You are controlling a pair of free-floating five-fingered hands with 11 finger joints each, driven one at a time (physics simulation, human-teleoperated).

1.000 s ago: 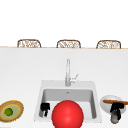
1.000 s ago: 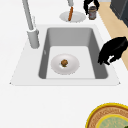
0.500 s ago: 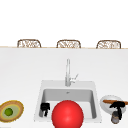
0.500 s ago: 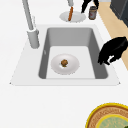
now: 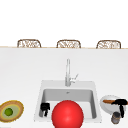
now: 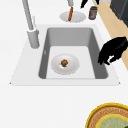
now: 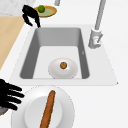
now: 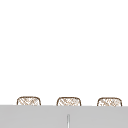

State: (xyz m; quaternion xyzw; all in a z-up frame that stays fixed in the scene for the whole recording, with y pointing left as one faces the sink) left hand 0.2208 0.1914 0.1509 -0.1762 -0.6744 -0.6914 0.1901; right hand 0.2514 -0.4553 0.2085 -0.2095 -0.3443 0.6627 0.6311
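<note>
- Red and round, a ball-like shape (image 5: 67,114) sits nearest in the front view, in front of the sink (image 5: 42,86).
- Left hand (image 5: 45,109) hovers over the sink's left front edge, fingers curled downward and holding nothing.
- Right hand (image 5: 120,103) hangs at the right over a white plate (image 5: 106,103) that carries a long brown sausage-like piece (image 7: 48,108); its fingers are straight and apart, clasping nothing, just above a small dark jar (image 5: 115,117).
- Inside the basin lies a white dish (image 6: 65,64) with a small brown lump (image 6: 64,62) in its middle.
- Left of the sink rests a yellow-rimmed plate (image 5: 17,109) with a green fruit (image 5: 8,112).
- Behind the basin rises the faucet (image 5: 68,72); three woven chairs (image 5: 68,44) stand farthest back.
</note>
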